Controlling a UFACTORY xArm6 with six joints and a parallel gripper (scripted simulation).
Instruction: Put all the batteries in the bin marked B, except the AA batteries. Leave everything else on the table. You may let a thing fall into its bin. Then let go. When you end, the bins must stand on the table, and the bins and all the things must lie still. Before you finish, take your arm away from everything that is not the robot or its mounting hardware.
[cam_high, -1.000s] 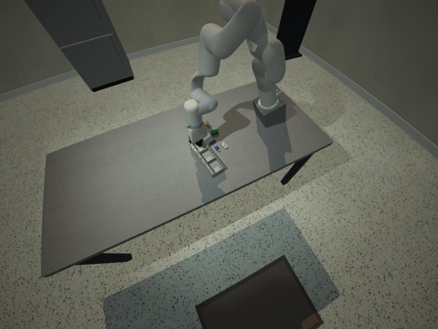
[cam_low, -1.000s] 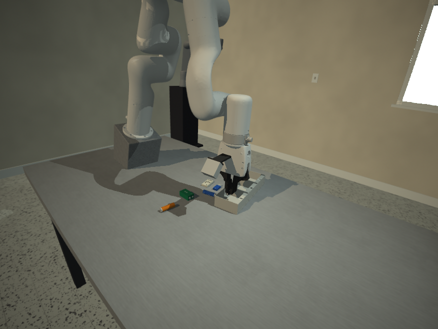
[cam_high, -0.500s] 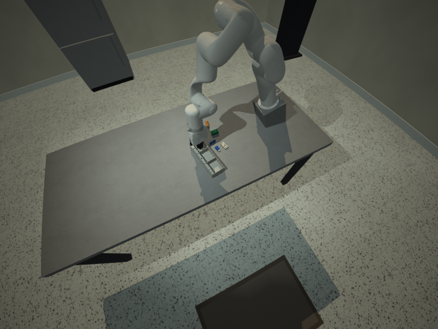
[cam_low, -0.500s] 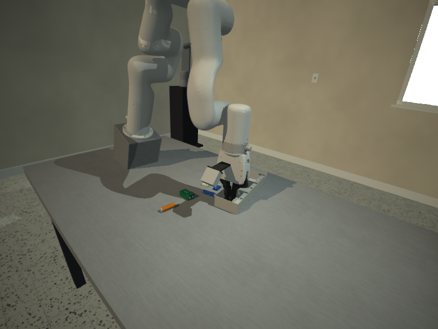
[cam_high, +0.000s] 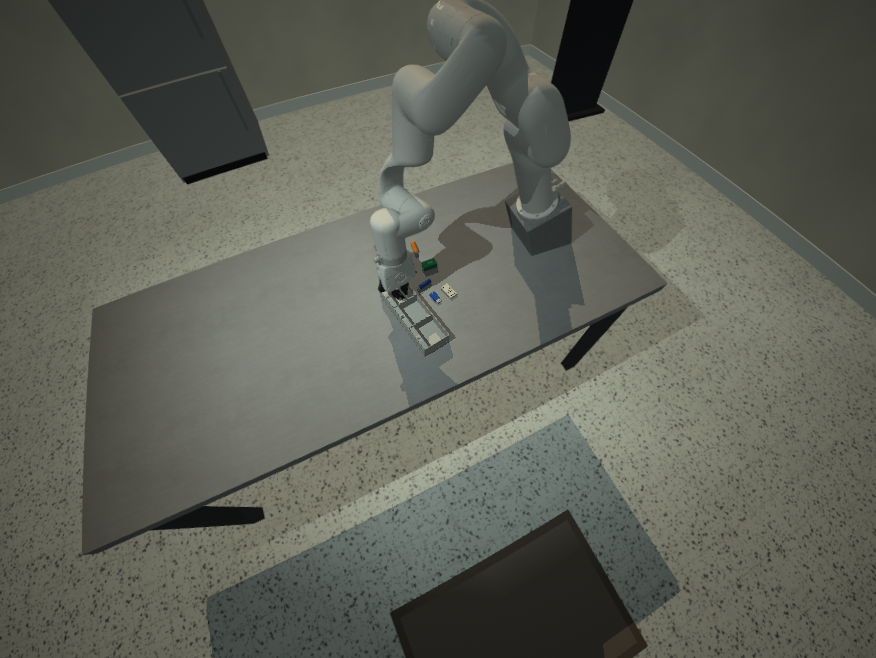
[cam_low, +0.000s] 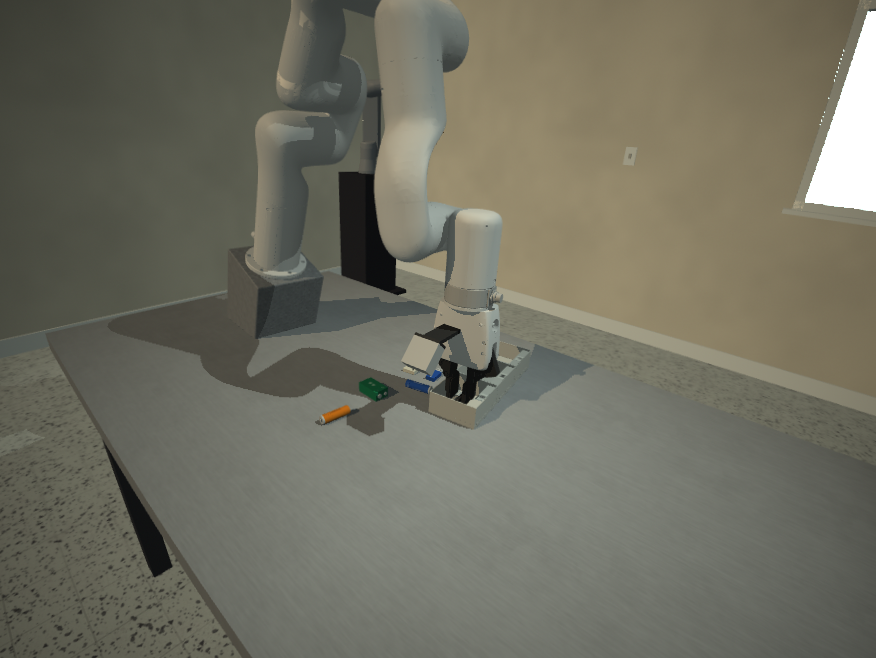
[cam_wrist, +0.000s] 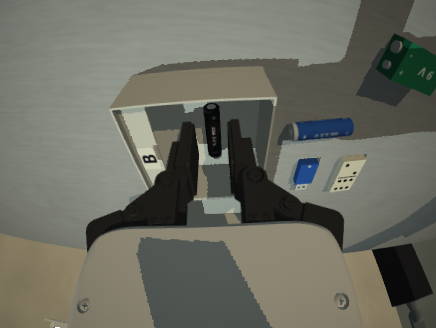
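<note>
Inside the grey open-topped bin marked B, the black pincer hangs with its fingers apart, gripping nothing. Between them a small black cylindrical battery lies loose in that compartment, while a blue cylindrical battery rests just beside it on the grey surface.

dim, even light; soft arm shadow across table; bright window glare; sharp focus.
</note>
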